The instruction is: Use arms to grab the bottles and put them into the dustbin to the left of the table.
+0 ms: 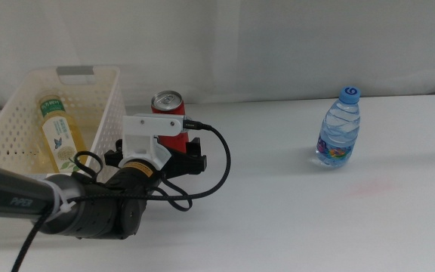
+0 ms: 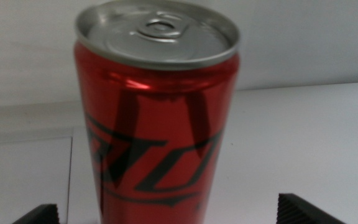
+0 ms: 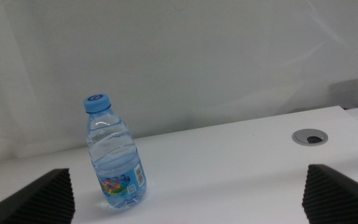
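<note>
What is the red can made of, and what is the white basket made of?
The red can looks like shiny painted metal: it has a bare silvery lid with a pull tab, and its side gleams. The white basket looks like matte moulded plastic, judging by its walls full of small, even holes.

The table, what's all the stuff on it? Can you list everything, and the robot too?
Table: one, white, under everything.
Cola can: one, red with silver top, upright beside the basket.
Water bottle: one, clear with blue cap, upright on the table's right part.
Tea bottle: one, yellow with green label, upright in the basket.
Basket: one, white with holes, grey handle, at the left.
Round hole: one, grey, in the table.
Left gripper: black, open around the can.
Right gripper: dark, open, facing the water bottle.
</note>
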Robot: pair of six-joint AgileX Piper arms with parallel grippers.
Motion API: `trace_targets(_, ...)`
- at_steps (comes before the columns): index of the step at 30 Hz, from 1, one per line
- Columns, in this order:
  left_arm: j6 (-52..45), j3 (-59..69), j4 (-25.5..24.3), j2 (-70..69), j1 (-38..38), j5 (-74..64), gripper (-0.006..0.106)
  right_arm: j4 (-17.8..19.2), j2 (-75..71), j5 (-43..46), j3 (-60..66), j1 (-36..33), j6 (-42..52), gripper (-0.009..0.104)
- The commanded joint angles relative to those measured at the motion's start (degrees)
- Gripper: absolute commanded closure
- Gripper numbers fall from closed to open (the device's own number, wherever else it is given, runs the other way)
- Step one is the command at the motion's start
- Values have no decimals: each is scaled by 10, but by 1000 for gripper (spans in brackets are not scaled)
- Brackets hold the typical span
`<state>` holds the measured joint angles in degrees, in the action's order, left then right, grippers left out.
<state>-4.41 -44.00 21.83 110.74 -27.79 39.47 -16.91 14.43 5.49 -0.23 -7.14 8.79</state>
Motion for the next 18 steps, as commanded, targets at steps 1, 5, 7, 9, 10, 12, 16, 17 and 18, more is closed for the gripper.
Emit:
trace_targets(1,-12,-11,16,11,-2,29,10,-2,-3,5,19,3,2,-8)
trace_targets(5,-60,-23,45,32,-2,53,10,-2,-3,5,19,3,2,-8)
trace_targets(7,-77,-33,57,44,-2,54,10,-2,-3,5,19,3,2,-8)
trace_targets(9,-85,-45,59,55,-2,56,10,-2,-3,5,19,3,2,-8)
trace_targets(10,-85,-51,59,60,-2,60,10,-2,-3,5,19,3,2,-8)
trace_targets(12,-85,-64,60,67,-2,67,10,-2,-3,5,19,3,2,-8)
trace_targets(16,-77,-84,61,71,-2,81,10,-2,-3,5,19,3,2,-8)
trace_targets(17,-77,-86,62,71,-2,81,10,-2,-3,5,19,3,2,-8)
trace_targets(18,-76,-90,73,71,-2,79,11,-2,-3,5,19,3,2,-8)
